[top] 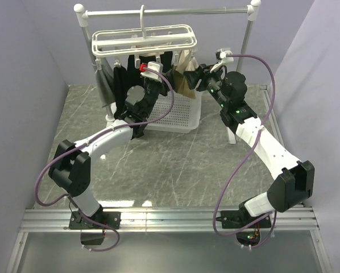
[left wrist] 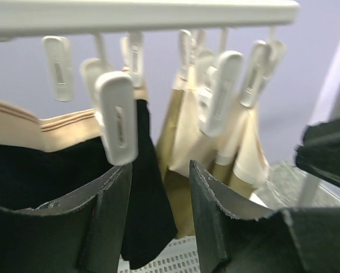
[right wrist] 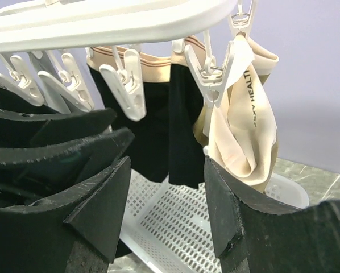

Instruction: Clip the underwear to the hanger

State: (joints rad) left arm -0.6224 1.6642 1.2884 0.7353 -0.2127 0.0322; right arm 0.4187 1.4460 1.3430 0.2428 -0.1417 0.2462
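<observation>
Hanging from the hanger (top: 141,41), the underwear (top: 126,71) sits just beyond both released jaws in the top view. From the left wrist, the left jaws gape, black fabric showing between them, a clip peg (left wrist: 117,116) just above one. From the right wrist, the right jaws stand apart, empty, underwear straight ahead beside a tan garment (right wrist: 238,131).

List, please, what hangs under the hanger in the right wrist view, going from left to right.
A cluster of white clip pegs → the black underwear → the beige garment with printed lettering.
</observation>
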